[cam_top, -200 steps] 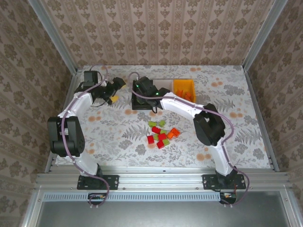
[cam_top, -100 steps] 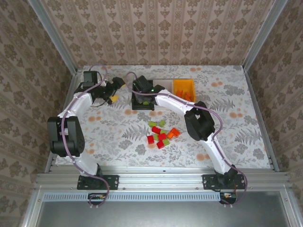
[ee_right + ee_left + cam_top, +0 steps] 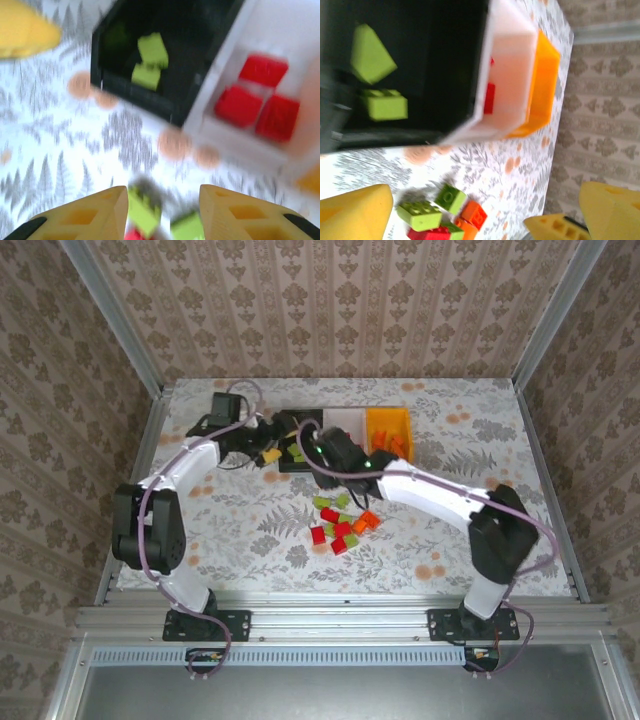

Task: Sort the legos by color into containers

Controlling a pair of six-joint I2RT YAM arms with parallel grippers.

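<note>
The black bin [image 3: 287,424], white bin [image 3: 346,422] and orange-yellow bin [image 3: 388,423] stand in a row at the back. Two yellow-green legos [image 3: 374,82] lie in the black bin [image 3: 435,60], and red legos [image 3: 257,97] lie in the white bin [image 3: 235,135]. A loose pile of red, orange and green legos [image 3: 340,521] sits mid-table. My right gripper [image 3: 322,468] hovers open between the bins and the pile, with green legos [image 3: 147,215] on the table below its fingers [image 3: 80,217]. My left gripper [image 3: 268,451] is open beside the black bin's front left corner.
The patterned tabletop [image 3: 230,530] is bare to the left and right of the pile. Metal frame rails [image 3: 140,470] and papered walls close in the sides and back. The two grippers are close together near the black bin.
My right gripper pulled back from over the black bin toward the pile. My left arm swung right, up to the black bin's front left corner.
</note>
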